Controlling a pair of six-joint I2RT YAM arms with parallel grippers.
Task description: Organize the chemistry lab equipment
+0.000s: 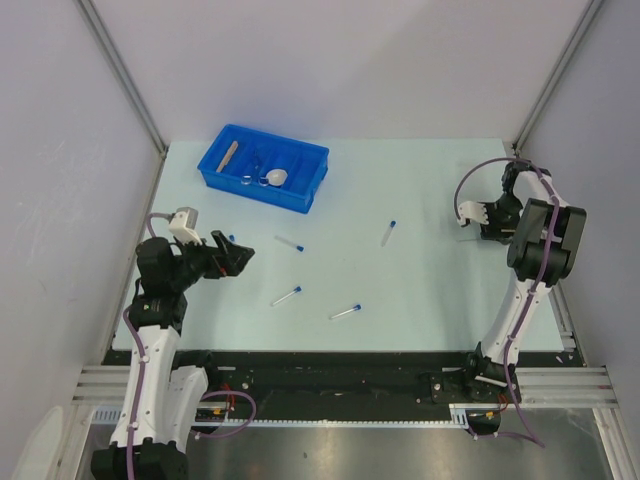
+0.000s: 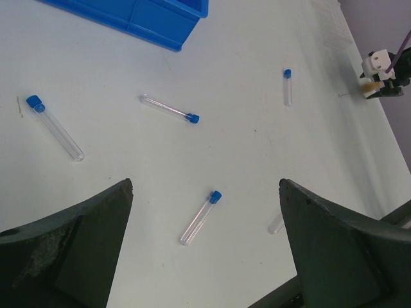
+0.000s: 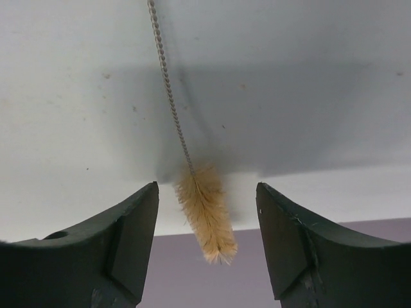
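Several clear blue-capped tubes lie loose on the table: one [image 1: 286, 296] mid-table, one [image 1: 290, 243], one [image 1: 346, 312], one [image 1: 388, 233], and one [image 1: 231, 238] beside my left gripper [image 1: 238, 256]. That gripper is open and empty; in its wrist view a tube [image 2: 200, 217] lies on the table well beyond the jaws of the left gripper [image 2: 205, 187]. My right gripper [image 1: 478, 214] is open near the table's right side. In its wrist view the thin wire-handled brush [image 3: 204, 215], with tan bristles, lies between the jaws of the right gripper [image 3: 207, 187], untouched. The wooden stick [image 1: 229, 155], tongs [image 1: 255, 160] and white dish [image 1: 277, 177] lie in the bin. No tube rack shows.
The large blue compartmented bin [image 1: 305, 186] stands at the far left of the table, its corner also in the left wrist view [image 2: 154, 22]. Grey walls close in the left, right and back. The table's right edge [image 1: 522, 200] is close behind the right gripper.
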